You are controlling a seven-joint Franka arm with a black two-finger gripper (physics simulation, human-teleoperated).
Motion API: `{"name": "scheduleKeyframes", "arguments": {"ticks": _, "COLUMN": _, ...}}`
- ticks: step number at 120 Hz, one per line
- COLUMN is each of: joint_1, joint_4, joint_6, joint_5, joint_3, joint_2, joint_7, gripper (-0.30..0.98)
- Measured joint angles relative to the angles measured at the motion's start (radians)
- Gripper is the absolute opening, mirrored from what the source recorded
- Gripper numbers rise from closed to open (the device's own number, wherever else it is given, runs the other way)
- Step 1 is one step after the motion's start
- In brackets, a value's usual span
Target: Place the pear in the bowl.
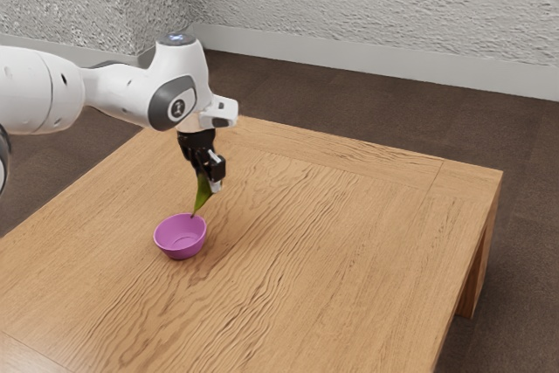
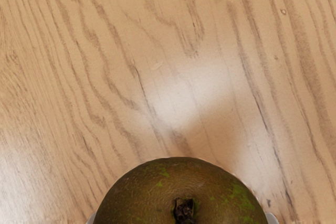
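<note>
My gripper (image 1: 212, 183) is shut on the pear (image 1: 202, 196), which hangs below it with its narrow end pointing down toward the exterior view's left. That narrow end overlaps the back rim of the pink-purple bowl (image 1: 182, 251) in the exterior view; whether it touches the rim I cannot tell. The bowl stands upright on the table with its inner bottom visible. In the wrist view the brown-green pear (image 2: 173, 184) shows its round end and dark nub, between the light tips of my gripper (image 2: 181, 219) on two sides.
The wooden table (image 1: 323, 259) extends around the bowl, its far edge and a corner toward the exterior view's right. Dark floor (image 1: 349, 102) and a pale textured wall (image 1: 376, 6) lie beyond it.
</note>
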Motion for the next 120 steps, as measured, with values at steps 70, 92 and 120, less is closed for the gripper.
{"name": "scheduleKeyframes", "arguments": {"ticks": 70, "joint_1": 0.062, "joint_4": -0.242, "joint_6": -0.001, "joint_5": -0.023, "joint_3": 0.019, "joint_2": -0.162, "joint_7": -0.031, "gripper": 0.39}}
{"name": "scheduleKeyframes", "arguments": {"ticks": 92, "joint_1": 0.061, "joint_4": -0.238, "joint_6": -0.005, "joint_5": -0.035, "joint_3": 0.015, "joint_2": -0.162, "joint_7": -0.023, "gripper": 0.56}}
{"name": "scheduleKeyframes", "arguments": {"ticks": 120, "joint_1": 0.06, "joint_4": -0.219, "joint_6": -0.007, "joint_5": -0.039, "joint_3": 0.013, "joint_2": -0.223, "joint_7": -0.021, "gripper": 0.65}}
